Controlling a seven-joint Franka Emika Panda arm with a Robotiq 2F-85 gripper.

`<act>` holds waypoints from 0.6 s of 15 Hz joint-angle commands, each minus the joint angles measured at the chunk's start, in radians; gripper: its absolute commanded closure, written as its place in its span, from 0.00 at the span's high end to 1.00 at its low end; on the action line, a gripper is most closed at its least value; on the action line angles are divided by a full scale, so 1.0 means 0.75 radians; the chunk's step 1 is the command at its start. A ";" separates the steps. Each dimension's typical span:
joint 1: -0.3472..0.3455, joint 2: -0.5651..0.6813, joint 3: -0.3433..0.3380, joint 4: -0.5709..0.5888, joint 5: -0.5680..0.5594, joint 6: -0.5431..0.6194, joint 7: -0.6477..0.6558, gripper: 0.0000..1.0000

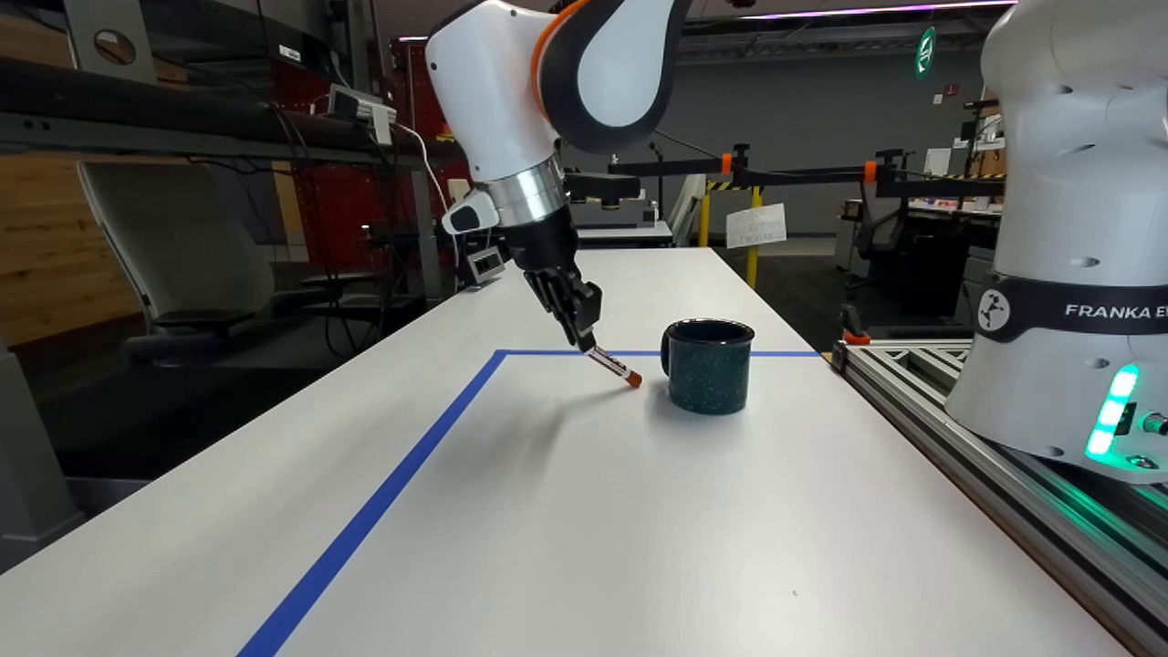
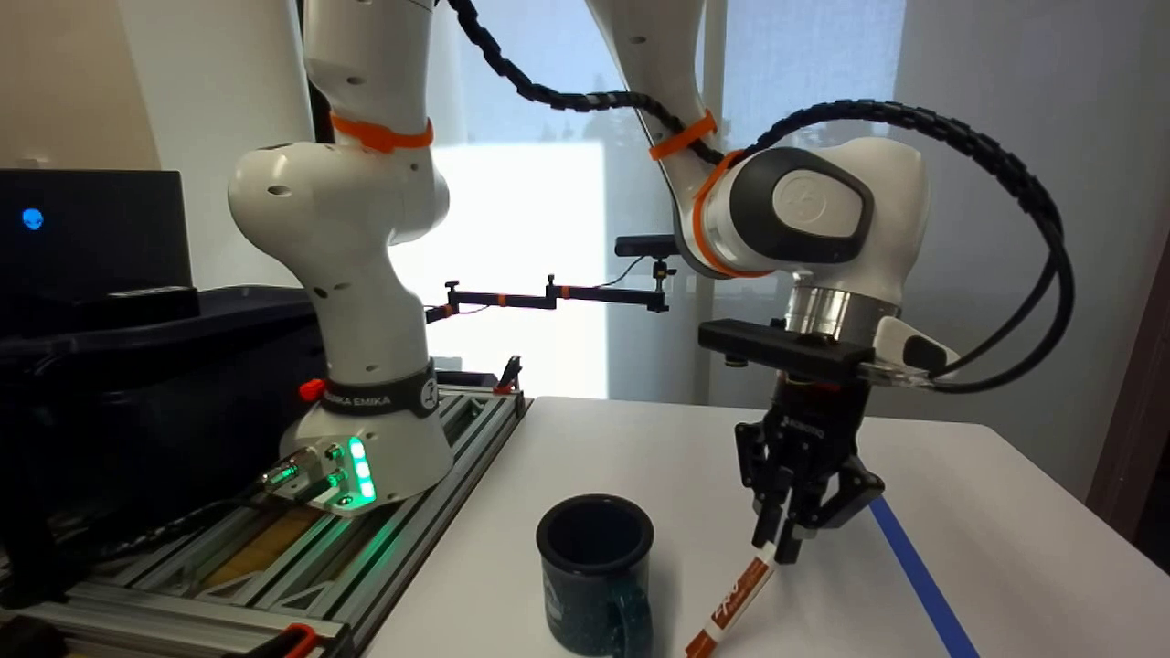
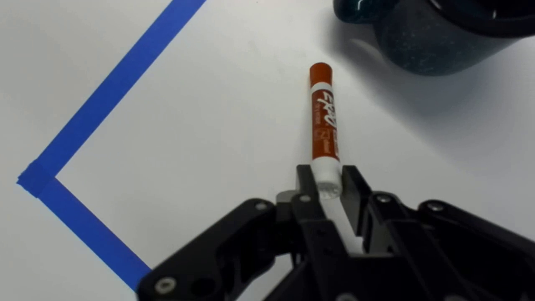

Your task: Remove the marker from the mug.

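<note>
Marker (image 3: 324, 125) outside the mug (image 1: 708, 376), slanting beside it, orange end down, hand (image 3: 328, 179) pinched on its white end. From where I'm standing, can't tell if it touches the table (image 1: 593, 529). Looks like set-down stage: next, lay it down, let go, back off.

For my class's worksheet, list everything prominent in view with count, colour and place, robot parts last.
marker: 1, rust-red and white, slanting, outside the mug
mug: 1, dark teal, upright on the table
table: 1, white, under the mug
tape: 2 strips, blue, on the table
chairs: at least 2, greyish, background
panel: 1, black with blue logo, near the robot arm
robot arm: 1, white with orange bands, beside the table
fingers: 2, black, gripping the marker's white end
</note>
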 commanded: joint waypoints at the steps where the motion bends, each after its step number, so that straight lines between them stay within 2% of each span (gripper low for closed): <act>1: -0.025 -0.003 0.005 -0.003 0.146 0.052 -0.044 0.05; 3: -0.036 -0.022 0.006 -0.027 0.222 0.102 -0.029 0.05; 9: -0.075 -0.076 0.007 -0.155 0.423 0.390 -0.013 0.05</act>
